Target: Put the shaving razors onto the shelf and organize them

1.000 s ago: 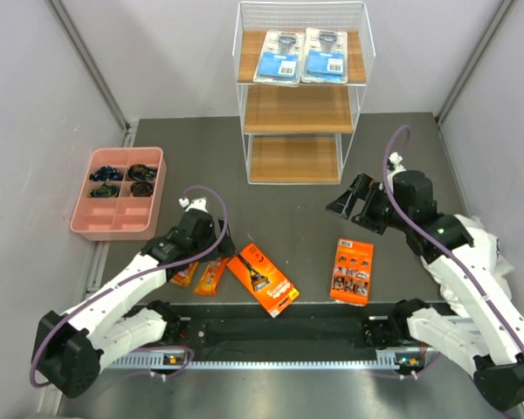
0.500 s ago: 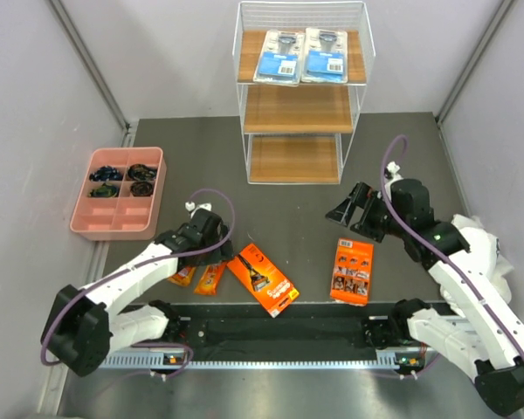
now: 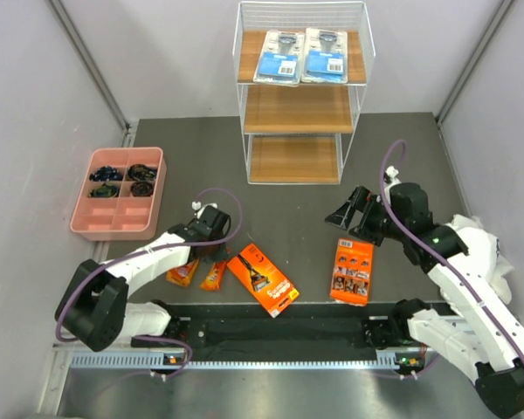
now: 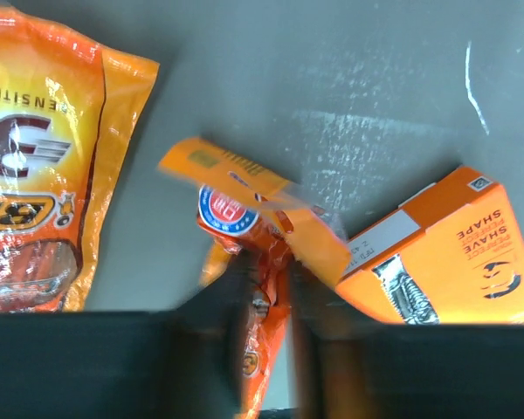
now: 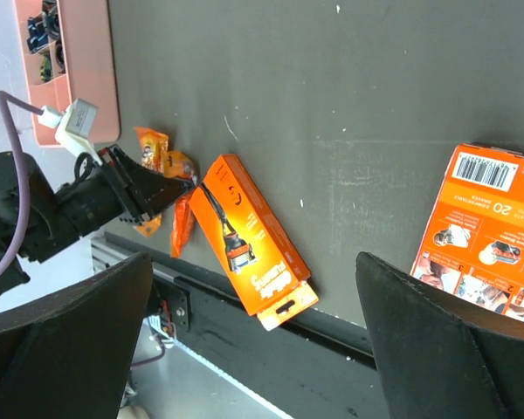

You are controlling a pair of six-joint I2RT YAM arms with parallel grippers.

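The left gripper [image 4: 271, 281] pinches its fingers narrow on the small orange pouch [image 4: 236, 209] crumpled between them, a light, soft, slippery pack best held across its stiffer sealed edge, while the right gripper [image 5: 253, 262] gapes wide, holding nothing.

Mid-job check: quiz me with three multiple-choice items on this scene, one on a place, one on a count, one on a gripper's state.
1. Where do the two blue blister packs lie?
A) the shelf's top board
B) its middle board
C) the pink tray

2. How many orange packs lie on the table?
A) two
B) four
C) six

3. The right gripper is:
A) open, holding nothing
B) shut, holding nothing
C) shut on a pack

Answers:
1 A: both lie side by side on the top board.
2 B: two pouches, the long box and the card.
3 A: its fingers stand wide apart above the table.
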